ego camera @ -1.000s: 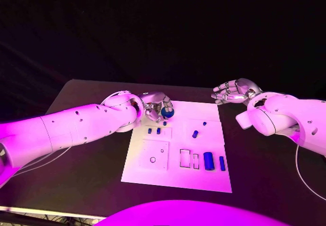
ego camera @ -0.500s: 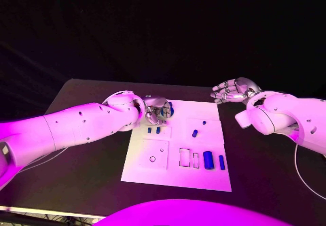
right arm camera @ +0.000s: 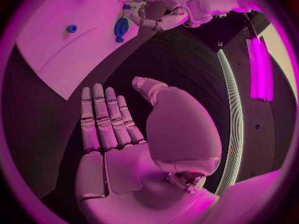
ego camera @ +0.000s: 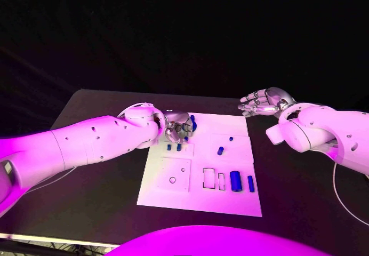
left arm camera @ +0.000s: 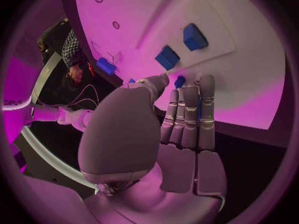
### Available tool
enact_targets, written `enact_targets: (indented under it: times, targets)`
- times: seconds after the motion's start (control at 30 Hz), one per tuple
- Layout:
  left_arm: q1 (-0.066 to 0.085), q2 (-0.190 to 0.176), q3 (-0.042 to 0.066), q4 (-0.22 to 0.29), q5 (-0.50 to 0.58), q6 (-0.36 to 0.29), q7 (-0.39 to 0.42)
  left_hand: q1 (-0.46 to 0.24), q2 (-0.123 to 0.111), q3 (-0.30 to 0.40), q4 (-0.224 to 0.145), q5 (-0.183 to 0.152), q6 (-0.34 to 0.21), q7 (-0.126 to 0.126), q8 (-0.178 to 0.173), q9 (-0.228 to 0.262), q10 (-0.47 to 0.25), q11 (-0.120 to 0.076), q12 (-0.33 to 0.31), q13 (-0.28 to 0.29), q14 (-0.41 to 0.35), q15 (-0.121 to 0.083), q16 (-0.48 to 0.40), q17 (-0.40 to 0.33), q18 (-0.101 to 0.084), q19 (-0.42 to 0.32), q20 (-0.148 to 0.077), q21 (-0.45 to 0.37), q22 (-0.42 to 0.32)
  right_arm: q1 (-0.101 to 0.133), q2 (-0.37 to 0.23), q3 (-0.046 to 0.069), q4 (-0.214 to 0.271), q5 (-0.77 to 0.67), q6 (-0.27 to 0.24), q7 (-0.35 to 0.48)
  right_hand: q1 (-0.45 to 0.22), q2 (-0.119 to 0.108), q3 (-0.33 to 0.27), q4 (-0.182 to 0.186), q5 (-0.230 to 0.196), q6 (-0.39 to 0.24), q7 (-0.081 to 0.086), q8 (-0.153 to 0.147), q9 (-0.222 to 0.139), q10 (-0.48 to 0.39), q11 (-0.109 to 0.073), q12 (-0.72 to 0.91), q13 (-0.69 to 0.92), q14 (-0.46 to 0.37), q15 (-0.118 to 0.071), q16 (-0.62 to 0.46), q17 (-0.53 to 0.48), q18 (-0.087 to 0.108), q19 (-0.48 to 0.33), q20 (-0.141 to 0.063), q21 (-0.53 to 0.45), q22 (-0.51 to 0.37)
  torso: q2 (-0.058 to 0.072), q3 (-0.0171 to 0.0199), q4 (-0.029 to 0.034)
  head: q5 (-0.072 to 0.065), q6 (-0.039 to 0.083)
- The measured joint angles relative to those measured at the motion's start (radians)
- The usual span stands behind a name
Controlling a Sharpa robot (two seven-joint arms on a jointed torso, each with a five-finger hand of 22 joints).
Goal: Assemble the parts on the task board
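The white task board (ego camera: 201, 197) lies in the middle of the table. My left hand (ego camera: 177, 128) is over its far left corner. Its thumb and fingers are part open and hold nothing; an oblong blue part (ego camera: 192, 124) shows beside the fingertips (left arm camera: 179, 80) and near that hand in the right wrist view (right arm camera: 121, 27). Two small blue pegs (ego camera: 174, 147) stand just on the near side of the fingers (left arm camera: 167, 57). My right hand (ego camera: 265, 102) hovers off the board's far right corner with its fingers spread and its palm (right arm camera: 118, 149) holding nothing.
More blue parts sit on the board: a peg (ego camera: 220, 151), a small one (ego camera: 231, 140), a thick cylinder (ego camera: 236, 181) and a thin bar (ego camera: 250, 184). Rectangular slots (ego camera: 209, 178) and a round hole (ego camera: 172, 180) lie near the front. The black table (ego camera: 100, 176) surrounds it.
My left hand has turned and drawn slightly toward the board's front, leaving the oblong blue part on the board. The right hand has stayed where it was.
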Motion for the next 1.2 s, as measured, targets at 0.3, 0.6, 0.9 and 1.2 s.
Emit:
enact_targets:
  times: [0.3,0.6,0.9,1.2]
  targets:
    - [0.0,0.01,0.0,-0.008,-0.011,0.007,-0.008,0.0,0.0,0.024,-0.014,0.0,0.008,-0.002,-0.015,-0.008,0.0,0.0,-0.011,-0.012,-0.004,-0.004,0.01,-0.01,0.0,-0.004,-0.004,0.004,0.002,0.0,-0.001,0.0,0.0,0.001,0.0,0.001,0.0,0.0,0.0,0.0,0.0,0.0,0.0,0.0,0.0,0.0,0.0,0.0,0.0,0.0,0.0,0.0,0.0,0.0,0.0,0.0,0.0,0.0,0.0,0.0,0.0,0.0,-0.003]
    - [0.0,0.024,0.0,-0.025,-0.016,0.02,-0.014,0.007,0.007,0.064,-0.038,0.0,0.023,-0.002,-0.026,-0.014,0.014,0.0,-0.016,-0.023,-0.004,-0.004,0.019,-0.023,0.0,-0.004,-0.004,0.028,0.028,0.0,0.0,0.0,0.0,0.001,0.0,0.002,0.0,0.0,0.0,0.0,0.0,0.0,0.0,0.0,-0.001,0.0,0.0,0.0,0.0,0.0,0.0,0.0,-0.002,0.0,0.0,0.0,0.0,-0.002,0.0,-0.0006,0.0,0.0,-0.005]
    - [-0.001,0.032,0.001,-0.039,-0.018,0.02,-0.015,0.007,0.007,0.088,-0.056,0.0,0.044,-0.008,-0.026,-0.015,0.039,-0.004,-0.016,-0.025,-0.004,-0.004,0.034,-0.032,0.0,-0.003,-0.004,0.05,0.052,0.0,0.0,0.0,0.0,0.001,0.001,0.002,0.0,0.0,0.0,0.0,0.0,0.0,0.0,0.0,-0.001,0.0,0.0,0.0,0.0,0.0,0.0,0.0,-0.002,0.0,0.0,0.0,0.0,-0.002,0.0,-0.0008,0.0003,-0.001,-0.006]
    - [-0.001,0.037,0.002,-0.049,-0.019,0.022,-0.015,0.007,0.007,0.097,-0.065,0.0,0.053,-0.007,-0.026,-0.015,0.043,-0.007,-0.014,-0.029,0.0,-0.007,0.046,-0.028,0.0,0.0,-0.007,0.058,0.065,-0.001,0.002,0.0,-0.002,0.001,0.002,0.003,0.0,0.0,0.0,0.0,0.0,0.0,0.0,0.0,-0.001,0.0,0.0,0.0,0.0,0.0,0.0,0.0,-0.002,0.0,0.0,0.0,0.0,-0.002,0.0,0.0,0.0005,-0.001,-0.007]
